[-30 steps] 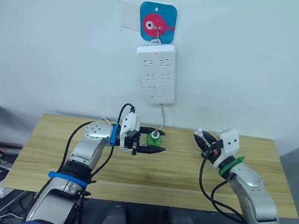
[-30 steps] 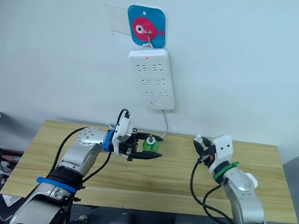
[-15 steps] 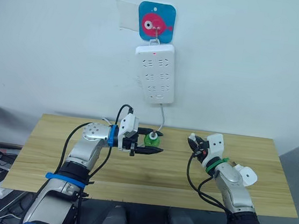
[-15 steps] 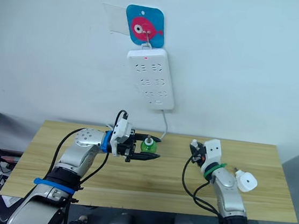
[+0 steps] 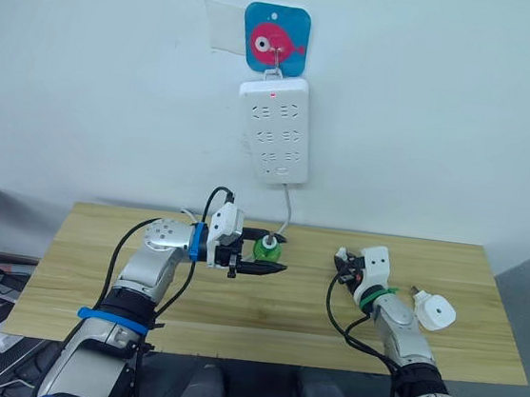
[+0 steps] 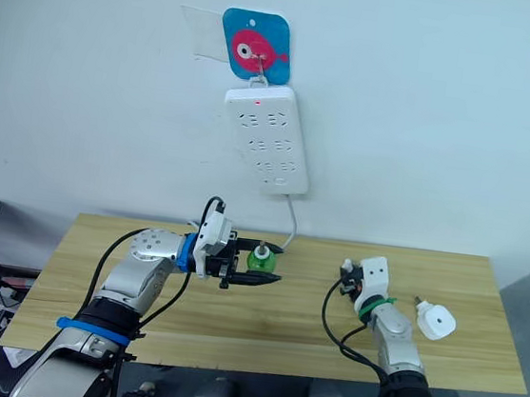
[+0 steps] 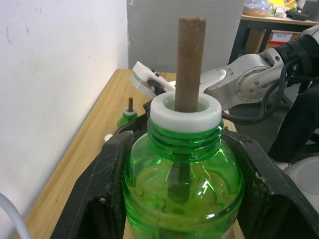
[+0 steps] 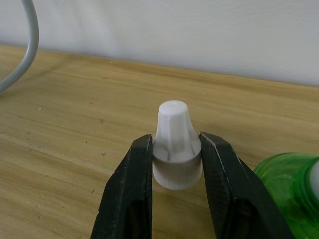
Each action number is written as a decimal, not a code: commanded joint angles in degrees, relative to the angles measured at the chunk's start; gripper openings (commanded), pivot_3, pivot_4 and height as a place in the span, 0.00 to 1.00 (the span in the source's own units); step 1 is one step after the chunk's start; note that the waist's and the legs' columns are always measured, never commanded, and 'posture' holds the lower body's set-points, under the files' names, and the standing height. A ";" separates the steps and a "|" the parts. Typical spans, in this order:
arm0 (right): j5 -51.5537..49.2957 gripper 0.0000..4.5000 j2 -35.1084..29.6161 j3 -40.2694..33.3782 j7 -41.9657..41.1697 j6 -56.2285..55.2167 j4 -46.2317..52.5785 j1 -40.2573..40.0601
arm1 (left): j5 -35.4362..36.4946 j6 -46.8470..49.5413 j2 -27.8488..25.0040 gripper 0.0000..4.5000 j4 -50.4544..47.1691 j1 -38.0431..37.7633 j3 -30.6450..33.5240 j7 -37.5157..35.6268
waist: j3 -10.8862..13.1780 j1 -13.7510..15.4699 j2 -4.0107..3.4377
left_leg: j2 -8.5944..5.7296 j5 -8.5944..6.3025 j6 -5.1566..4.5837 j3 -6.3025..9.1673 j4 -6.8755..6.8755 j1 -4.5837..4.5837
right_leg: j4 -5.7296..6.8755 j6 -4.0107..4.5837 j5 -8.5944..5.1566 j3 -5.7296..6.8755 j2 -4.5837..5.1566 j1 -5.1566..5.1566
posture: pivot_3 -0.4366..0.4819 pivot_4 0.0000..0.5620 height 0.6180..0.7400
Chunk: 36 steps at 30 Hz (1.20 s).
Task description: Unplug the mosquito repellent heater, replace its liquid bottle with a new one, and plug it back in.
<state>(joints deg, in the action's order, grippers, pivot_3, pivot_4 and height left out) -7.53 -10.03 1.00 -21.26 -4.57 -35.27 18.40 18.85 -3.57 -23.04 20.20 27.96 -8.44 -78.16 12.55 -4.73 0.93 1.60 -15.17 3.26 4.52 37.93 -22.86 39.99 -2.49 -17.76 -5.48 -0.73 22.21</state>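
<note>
— Counting bottles first: how many do you make out?

— Two green ones. One green bottle sits between the black fingers of the left end effector, which is closed on its body. Its mouth is uncapped, with a white collar and one brown wick standing straight up out of it. In the left wrist view a second small green bottle stands farther along the surface, near the wall, with its own thin dark wick showing.

— And the right side?

— The right end effector has its two fingers pinched on one small white cap, ribbed at the base and tapered at the top. It is held just above the wood. A bit of green bottle shows beside it in the right wrist view.

— Where's the heater?

— One mosquito repellent heater, white and rounded, with a round ring on its face. It is unplugged and shows just beside the right forearm, toward the right end of the surface. I cannot tell whether it rests on the wood or hangs on the arm.

— What's on the wall?

— One white power strip hanging upright from a hook, with one small red light near its top. Its grey cord drops down to the surface. Above it is one blue card with a pink fish.

— So the tally?

— Two bottles, one cap, one heater, one strip, two arms.
</note>
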 commanded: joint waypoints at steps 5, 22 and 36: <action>0.15 0.66 0.15 -0.79 -0.76 -2.00 0.37 -0.27 | 0.63 0.14 -0.34 0.51 -2.51 -0.12 0.61 -0.08 | 0.00 0.02 0.00 | 0.00 0.00 0.00 0.00 0.00 0.00 | 0.00 0.00 0.00 0.00 0.00 0.00 | 0.47 0.38 1.00; -13.23 0.99 -14.28 0.45 -13.14 22.89 58.25 -24.23 | 0.40 -1.55 0.50 0.51 0.11 1.43 0.50 -0.89 | -0.01 0.29 -0.04 | -0.02 0.00 0.01 0.00 0.02 -0.01 | -0.02 -0.01 0.00 -0.02 0.01 -0.03 | 0.43 0.33 1.00; -26.67 0.99 -13.40 5.35 -9.57 42.69 68.25 -6.97 | 0.19 -2.50 3.83 0.51 2.34 4.91 -0.25 -1.63 | -0.04 -0.09 0.01 | -0.01 0.00 0.01 0.05 0.02 -0.04 | -0.04 -0.01 0.00 0.04 -0.05 -0.02 | 0.39 0.32 1.00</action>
<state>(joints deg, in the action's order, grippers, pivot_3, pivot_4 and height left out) -34.87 -23.67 5.33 -30.89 38.59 33.35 11.06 18.76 -5.48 -19.16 23.38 32.39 -8.78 -79.48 12.51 -4.81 0.94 1.60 -15.17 3.27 4.57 37.95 -22.90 39.93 -2.50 -17.76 -5.43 -0.78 22.20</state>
